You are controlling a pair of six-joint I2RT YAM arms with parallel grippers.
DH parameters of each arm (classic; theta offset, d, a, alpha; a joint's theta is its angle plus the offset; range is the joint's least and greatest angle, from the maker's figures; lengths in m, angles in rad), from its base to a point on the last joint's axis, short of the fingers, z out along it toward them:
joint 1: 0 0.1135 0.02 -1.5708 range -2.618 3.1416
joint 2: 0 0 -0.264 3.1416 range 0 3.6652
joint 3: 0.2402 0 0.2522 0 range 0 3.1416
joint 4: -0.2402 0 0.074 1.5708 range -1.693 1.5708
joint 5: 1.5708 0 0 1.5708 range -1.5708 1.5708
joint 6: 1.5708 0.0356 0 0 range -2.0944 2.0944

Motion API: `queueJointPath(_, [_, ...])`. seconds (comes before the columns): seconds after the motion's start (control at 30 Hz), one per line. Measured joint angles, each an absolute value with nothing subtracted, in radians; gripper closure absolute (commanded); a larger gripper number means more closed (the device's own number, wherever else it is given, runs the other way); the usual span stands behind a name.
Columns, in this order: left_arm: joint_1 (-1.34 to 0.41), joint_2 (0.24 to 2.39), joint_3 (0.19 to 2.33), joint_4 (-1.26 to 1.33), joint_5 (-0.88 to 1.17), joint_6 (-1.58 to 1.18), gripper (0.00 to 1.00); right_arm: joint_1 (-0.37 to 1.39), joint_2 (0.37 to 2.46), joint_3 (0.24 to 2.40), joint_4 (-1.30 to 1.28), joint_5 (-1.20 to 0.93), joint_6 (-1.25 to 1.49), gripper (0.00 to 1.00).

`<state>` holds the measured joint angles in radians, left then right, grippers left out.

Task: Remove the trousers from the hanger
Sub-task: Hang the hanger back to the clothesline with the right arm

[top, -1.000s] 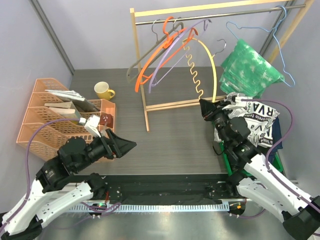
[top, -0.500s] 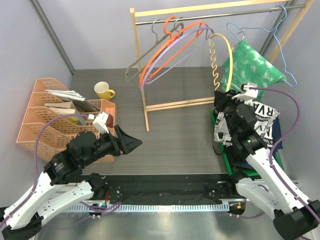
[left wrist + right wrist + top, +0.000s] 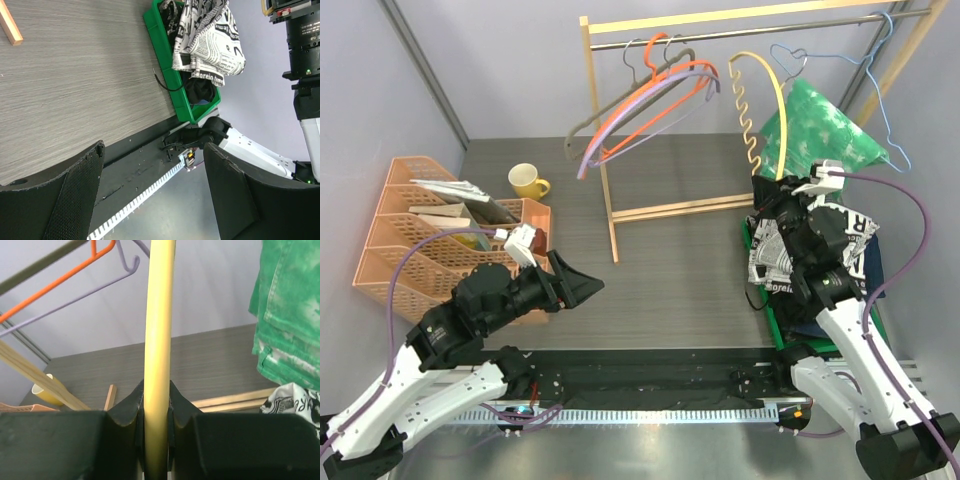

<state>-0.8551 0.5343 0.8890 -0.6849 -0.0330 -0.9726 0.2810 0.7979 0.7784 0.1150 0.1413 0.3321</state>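
- Four hangers [image 3: 159,315] hung on one wooden rack [image 3: 605,170].
- Two pairs of trousers [image 3: 820,130] showed clearly.
- One yellow mug [image 3: 527,181], one orange organizer [image 3: 390,240] and one green bin [image 3: 161,45] sat on the desk [image 3: 670,270].

Bright, even light; soft shadows

A wooden clothes rack [image 3: 610,215] is stood at the back of the grey table [image 3: 670,270]. A yellow mug [image 3: 527,181] is set to its left, near an orange desk organiser [image 3: 382,262] filled with papers. A green crate [image 3: 162,47] is placed at the table's right edge.
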Motion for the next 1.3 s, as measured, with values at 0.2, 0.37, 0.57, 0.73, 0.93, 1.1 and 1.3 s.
queueJointPath(0.2, [-0.855,0.534,0.901,-0.685,-0.033,-0.979,0.21,0.264,0.796,0.805,0.175,0.109,0.329,0.99])
queueJointPath(0.37, [-0.855,0.529,0.901,-0.686,-0.033,-0.985,0.21,0.262,0.771,0.803,0.224,0.106,0.342,0.99])
queueJointPath(0.57, [-0.855,0.528,0.901,-0.686,-0.033,-0.987,0.21,0.262,0.745,0.787,0.308,0.105,0.343,0.99])
queueJointPath(0.73, [-0.855,0.530,0.907,-0.686,-0.033,-0.987,0.21,0.260,0.808,0.790,0.342,0.092,0.348,0.99])
queueJointPath(0.93, [-0.855,0.530,0.910,-0.686,-0.033,-0.987,0.21,0.260,0.839,0.779,0.353,0.078,0.358,0.99])
queueJointPath(1.1, [-0.855,0.532,0.918,-0.686,-0.033,-0.987,0.20,0.260,0.880,0.779,0.406,0.059,0.369,0.99])
queueJointPath(1.3, [-0.855,0.536,0.920,-0.686,-0.033,-0.987,0.20,0.260,0.967,0.791,0.425,0.012,0.368,0.99])
